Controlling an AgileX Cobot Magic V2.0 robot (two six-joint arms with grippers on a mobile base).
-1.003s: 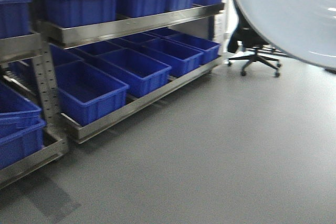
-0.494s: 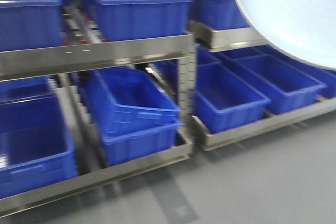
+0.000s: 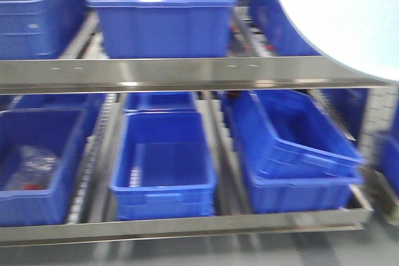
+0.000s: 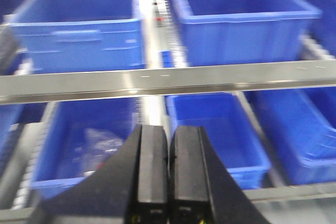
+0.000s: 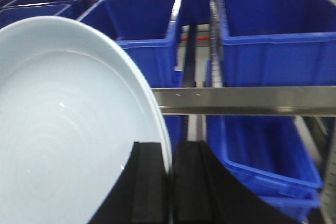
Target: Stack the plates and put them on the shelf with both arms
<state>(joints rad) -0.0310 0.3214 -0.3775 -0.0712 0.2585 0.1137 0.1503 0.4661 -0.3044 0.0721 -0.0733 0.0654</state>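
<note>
A pale bluish-white plate point(image 5: 68, 119) fills the left half of the right wrist view, held on edge. My right gripper point(image 5: 170, 148) is shut on its rim, one finger on each face. Whether a second plate lies against it I cannot tell. The same plate point(image 3: 349, 17) covers the upper right corner of the front view. The shelf point(image 3: 187, 74) stands straight ahead, and its steel front rail point(image 5: 247, 100) crosses behind the plate. My left gripper point(image 4: 169, 129) is shut with nothing in it, pointing at the shelf rail point(image 4: 157, 80).
Blue crates fill both levels: a large one point(image 3: 163, 20) on top, an empty one point(image 3: 163, 166) below, a tilted nested pair point(image 3: 299, 147) at lower right. The lower left crate point(image 4: 89, 140) holds a clear plastic bag. Grey floor shows under the bottom rail point(image 3: 187, 227).
The view has swung from open floor and an office chair onto the shelf, which now fills the frame head-on and closer. The plate stays at the upper right.
</note>
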